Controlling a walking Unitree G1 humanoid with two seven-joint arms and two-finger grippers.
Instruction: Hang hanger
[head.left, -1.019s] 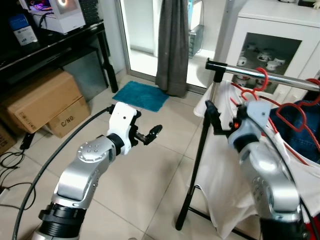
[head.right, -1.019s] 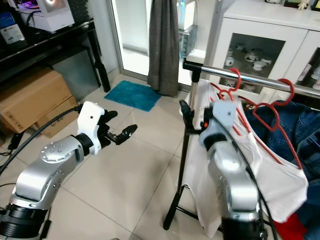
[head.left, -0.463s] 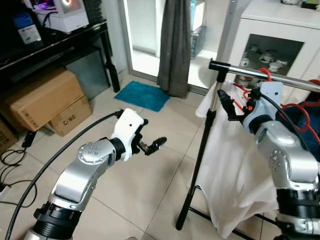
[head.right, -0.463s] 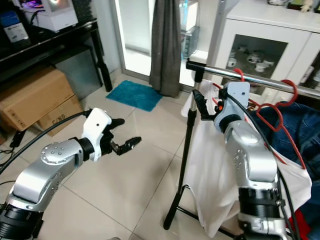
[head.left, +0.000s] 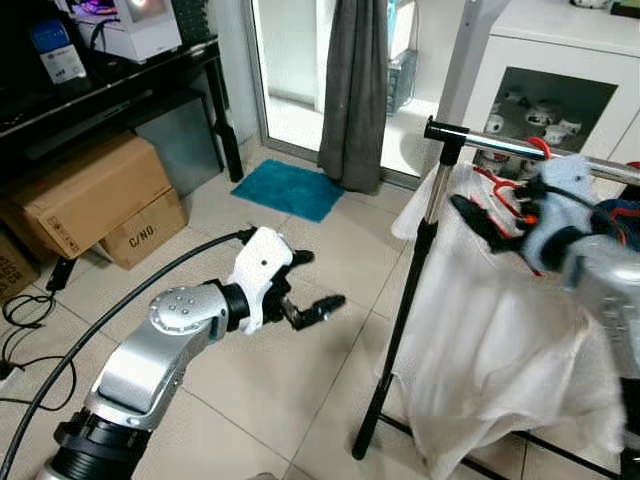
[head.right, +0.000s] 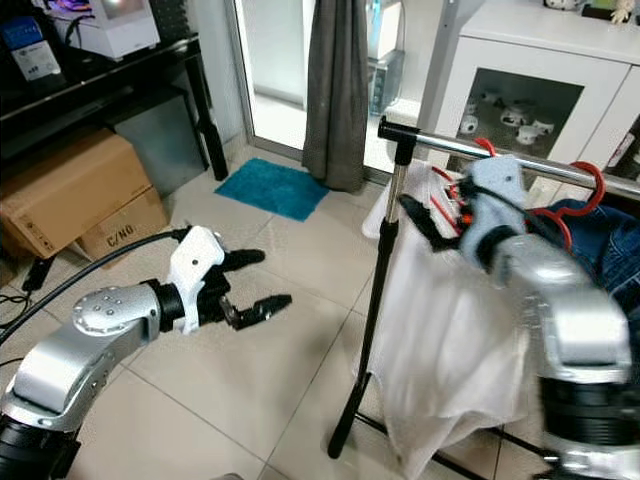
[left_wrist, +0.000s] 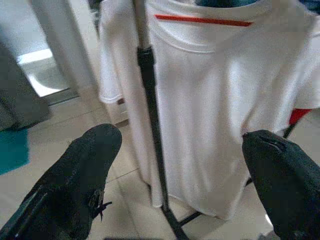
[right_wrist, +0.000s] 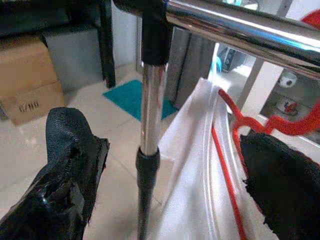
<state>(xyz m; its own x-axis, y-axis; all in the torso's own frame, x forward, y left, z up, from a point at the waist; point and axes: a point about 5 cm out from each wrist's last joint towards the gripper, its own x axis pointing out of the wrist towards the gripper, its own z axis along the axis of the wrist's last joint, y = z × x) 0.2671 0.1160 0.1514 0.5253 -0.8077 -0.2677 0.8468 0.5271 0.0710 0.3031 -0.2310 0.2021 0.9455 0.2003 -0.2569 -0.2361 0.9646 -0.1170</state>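
Looks like you're at the release/back-off step: the red hanger (head.right: 478, 185) with the white T-shirt (head.right: 450, 330) sits hooked on the chrome rail (right_wrist: 235, 30). Your right gripper (right_wrist: 165, 165) is spread wide, empty, just beside the rack post (head.right: 375, 290). Left gripper (head.right: 262, 285) hovers open over the floor. Next you'd want to pull clear without snagging fabric.

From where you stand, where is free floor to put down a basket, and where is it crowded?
Bare floor tiles lie between the cardboard boxes and the rack's black pole, short of the blue mat. Crowded: the chrome rail, with red hangers and the white shirt.
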